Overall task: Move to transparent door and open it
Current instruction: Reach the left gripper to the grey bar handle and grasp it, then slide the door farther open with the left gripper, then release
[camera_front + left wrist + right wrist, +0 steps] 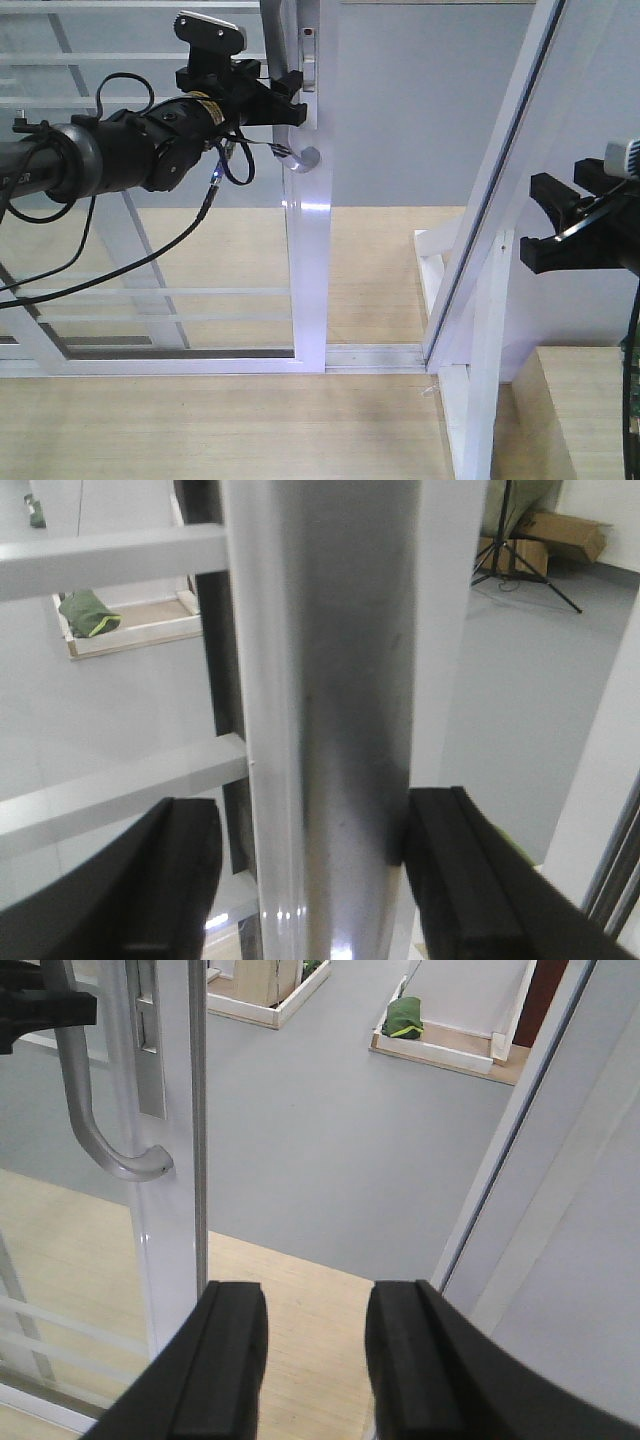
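The transparent door [308,260] is a white-framed glass panel with thin horizontal bars. A gap shows between its edge stile and the white frame to the right. Its curved grey handle [304,155] also fills the middle of the left wrist view [340,730] and shows with its lock plate in the right wrist view [85,1110]. My left gripper [285,85] straddles the handle; its right finger [455,875] touches the handle and its left finger [175,880] stands a little off it. My right gripper [540,222] is open and empty [315,1355], right of the gap.
A slanted white frame and upright post [495,230] stand right of the gap, with a floor track [375,355] between them and the door. Grey floor lies beyond. A green bundle [405,1015] lies in a wooden frame; a cardboard box [565,530] and tripod are farther off.
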Robot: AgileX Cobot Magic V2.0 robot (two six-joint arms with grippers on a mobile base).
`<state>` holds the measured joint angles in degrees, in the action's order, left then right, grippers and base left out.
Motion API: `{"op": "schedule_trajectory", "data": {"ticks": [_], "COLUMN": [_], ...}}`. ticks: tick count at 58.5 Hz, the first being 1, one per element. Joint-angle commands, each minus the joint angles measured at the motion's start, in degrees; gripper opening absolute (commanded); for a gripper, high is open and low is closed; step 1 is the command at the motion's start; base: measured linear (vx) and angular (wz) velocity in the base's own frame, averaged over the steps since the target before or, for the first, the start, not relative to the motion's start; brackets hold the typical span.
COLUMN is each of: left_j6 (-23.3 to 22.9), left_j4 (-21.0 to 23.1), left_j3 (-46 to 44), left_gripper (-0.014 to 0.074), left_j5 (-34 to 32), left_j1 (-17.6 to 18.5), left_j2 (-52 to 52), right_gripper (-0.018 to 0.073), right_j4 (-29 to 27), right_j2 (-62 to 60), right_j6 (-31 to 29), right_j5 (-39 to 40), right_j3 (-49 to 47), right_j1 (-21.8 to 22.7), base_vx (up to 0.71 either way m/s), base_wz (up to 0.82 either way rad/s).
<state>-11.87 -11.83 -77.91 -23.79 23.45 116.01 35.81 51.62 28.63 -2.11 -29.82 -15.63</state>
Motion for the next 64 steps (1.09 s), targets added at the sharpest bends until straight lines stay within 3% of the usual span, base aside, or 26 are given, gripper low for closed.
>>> {"op": "schedule_trajectory", "data": {"ticks": [1,9,35,64], "left_j6": [1.7,1.8,5.8,5.9], "left_j4": [4.4,8.6,8.4,8.4], "left_j3": [-2.1,-2.1,-1.9,3.5], "left_gripper": [0.0481,0.0481,0.0481,0.0481], "left_j5": [-3.7,-2.8,10.1,10.9], "left_j1": [-1.4,-3.5,-5.1,-10.5], "left_j2": [-3.2,-3.4,-8.9,-14.1], "right_gripper": [0.0338,0.0338,0.0337,0.0337], "right_j4": [0.3,0.3,0.3,0.3], "right_j2": [-0.7,-0.7,-0.7,-0.7], "right_j6": [-0.1,-0.1,-0.1,-0.1], "right_j5": [3.2,3.2,3.2,2.8], "right_j3": [-1.6,-1.6,-1.6,-1.6], "right_j1": [0.1,0.1,0.1,0.1], "base_vx": [0.00,0.00,0.00,0.00], "base_wz": [0.00,0.00,0.00,0.00]}}
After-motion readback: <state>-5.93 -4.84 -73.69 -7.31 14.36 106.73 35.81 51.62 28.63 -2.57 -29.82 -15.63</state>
